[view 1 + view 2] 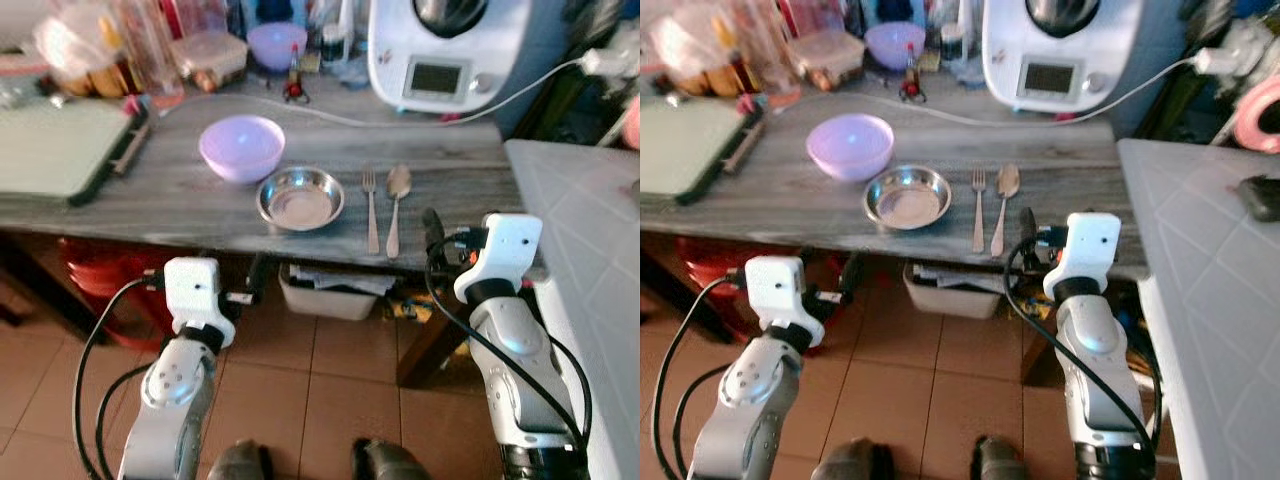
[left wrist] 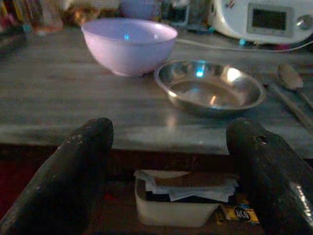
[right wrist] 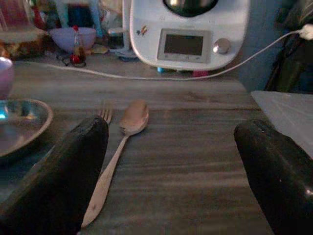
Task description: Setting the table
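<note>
On the grey wood-grain bench (image 1: pixel 150 190), the fork (image 1: pixel 371 210) and spoon (image 1: pixel 397 205) lie side by side, close together and roughly parallel, their long axes running from the bench's near edge toward the back; the fork's tines and the spoon's bowl point away from the robot, the handles toward it. Just left of the fork sits a shallow, round steel bowl (image 1: pixel 300 198) with a shiny, reflective inside, and behind it to the left, close by, a deeper lilac bowl (image 1: pixel 241 147) with a smooth matte surface. The left gripper (image 1: pixel 255 278) is held below and in front of the bench edge, its forearm raised from the elbow, its two black fingers spread wide with nothing between them, aimed toward the steel bowl. The right gripper (image 1: pixel 432 232) is at the bench's near edge, just right of the spoon handle, likewise spread apart and empty, pointing across the bench top. At the back stands a white kitchen machine (image 1: pixel 445 50) with a small screen, and a white cable (image 1: pixel 330 115) trails across the wood.
</note>
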`<state>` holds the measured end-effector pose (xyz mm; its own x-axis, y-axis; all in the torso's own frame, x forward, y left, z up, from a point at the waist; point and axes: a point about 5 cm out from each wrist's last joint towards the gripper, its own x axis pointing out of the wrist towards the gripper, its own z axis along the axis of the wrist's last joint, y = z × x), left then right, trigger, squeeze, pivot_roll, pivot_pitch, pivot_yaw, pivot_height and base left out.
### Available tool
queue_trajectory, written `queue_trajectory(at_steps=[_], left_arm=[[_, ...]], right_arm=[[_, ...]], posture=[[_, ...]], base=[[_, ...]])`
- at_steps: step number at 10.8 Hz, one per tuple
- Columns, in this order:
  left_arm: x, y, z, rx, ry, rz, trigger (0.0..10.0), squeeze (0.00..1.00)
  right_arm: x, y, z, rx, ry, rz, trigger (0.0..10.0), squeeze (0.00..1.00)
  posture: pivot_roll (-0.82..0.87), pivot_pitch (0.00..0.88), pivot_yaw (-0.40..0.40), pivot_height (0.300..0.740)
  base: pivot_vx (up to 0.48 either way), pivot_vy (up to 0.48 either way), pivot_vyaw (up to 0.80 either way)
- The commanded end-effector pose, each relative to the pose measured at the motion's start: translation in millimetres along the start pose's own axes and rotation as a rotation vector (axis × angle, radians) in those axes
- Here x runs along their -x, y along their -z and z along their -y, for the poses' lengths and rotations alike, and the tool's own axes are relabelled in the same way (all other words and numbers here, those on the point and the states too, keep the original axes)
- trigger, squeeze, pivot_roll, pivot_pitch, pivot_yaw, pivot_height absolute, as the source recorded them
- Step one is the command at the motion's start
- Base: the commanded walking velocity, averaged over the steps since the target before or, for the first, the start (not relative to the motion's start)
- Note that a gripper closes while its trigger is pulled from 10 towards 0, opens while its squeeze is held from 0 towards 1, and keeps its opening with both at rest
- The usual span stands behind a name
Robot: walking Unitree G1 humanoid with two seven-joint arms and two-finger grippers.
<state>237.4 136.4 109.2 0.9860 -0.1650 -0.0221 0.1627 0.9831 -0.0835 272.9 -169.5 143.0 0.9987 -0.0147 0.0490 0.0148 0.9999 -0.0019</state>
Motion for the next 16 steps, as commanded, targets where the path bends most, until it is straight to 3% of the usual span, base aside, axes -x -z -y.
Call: queue_trajectory(at_steps=[1, 9, 16], left_arm=[[-0.2, -0.5, 0.2, -0.005, -0.006, 0.006, 10.0, 0.00], [-1.0, -2.1, -0.9, -0.021, -0.011, 0.013, 10.0, 0.00], [-1.8, -2.8, -1.5, -0.024, -0.019, 0.015, 10.0, 0.00]], right_arm=[[-0.5, 0.5, 0.7, 0.003, -0.002, -0.004, 10.0, 0.00], [-4.5, 3.0, 0.7, -0.006, 0.006, -0.019, 10.0, 0.00], [-5.9, 3.5, -2.0, -0.012, -0.009, -0.020, 10.0, 0.00]], posture=[[-0.03, 0.046, 0.024, 0.740], [-0.02, 0.053, 0.023, 0.740], [-0.02, 0.066, 0.026, 0.740]], base=[[-0.244, 0.000, 0.00], [-0.030, 0.000, 0.00], [-0.284, 0.000, -0.11]])
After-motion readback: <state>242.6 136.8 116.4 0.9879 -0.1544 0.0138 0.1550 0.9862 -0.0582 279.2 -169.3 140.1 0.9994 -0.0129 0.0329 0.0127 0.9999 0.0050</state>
